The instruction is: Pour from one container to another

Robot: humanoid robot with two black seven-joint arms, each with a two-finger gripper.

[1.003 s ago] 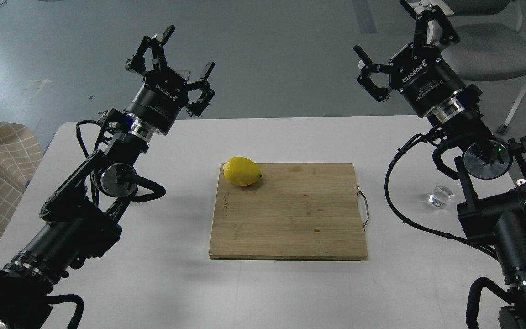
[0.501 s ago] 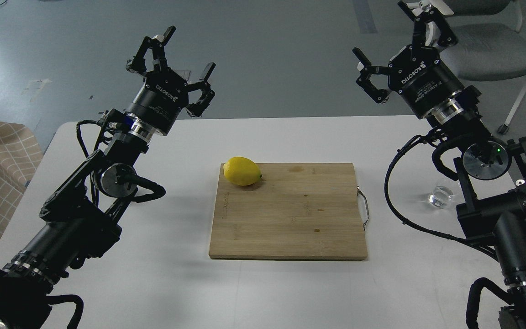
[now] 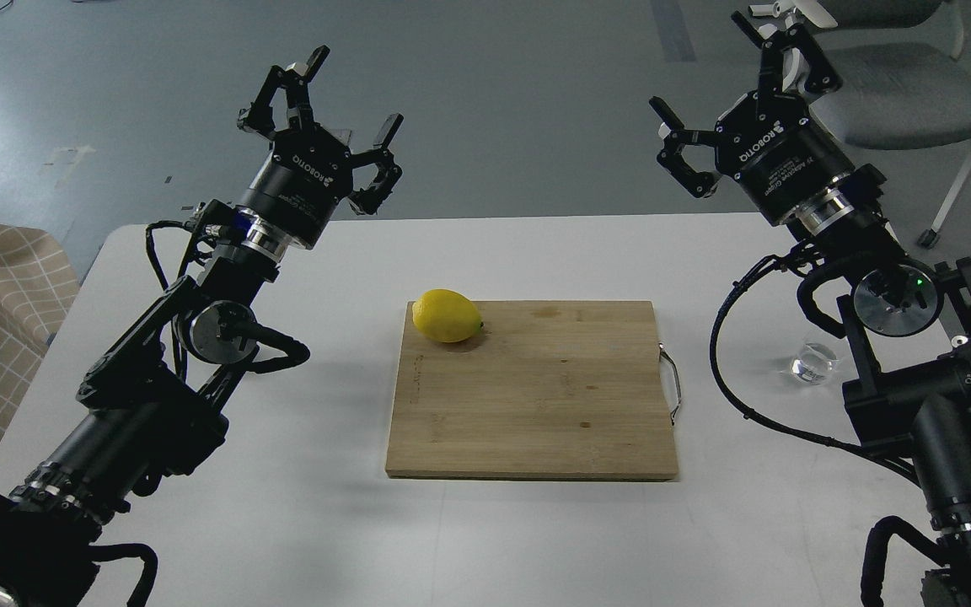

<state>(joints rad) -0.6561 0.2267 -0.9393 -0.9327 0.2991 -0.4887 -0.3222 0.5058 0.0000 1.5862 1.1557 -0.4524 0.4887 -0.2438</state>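
A white surface (image 3: 536, 253) fills the head view, with a wooden cutting board (image 3: 536, 396) at its centre. My two black arms rise on either side. My left claw (image 3: 351, 93) is raised above the surface's far left edge, fingers spread apart, empty. My right claw (image 3: 730, 84) is raised at far right, fingers also apart, empty. A lemon (image 3: 447, 315) sits on the board's far left corner. The small clear glass cup (image 3: 814, 361) stands on the surface right of the board, just beside my right arm's lower links. I cannot see the steel jigger anywhere. My worry: the cup is so close under my right arm that swinging down to reach it could knock it over.
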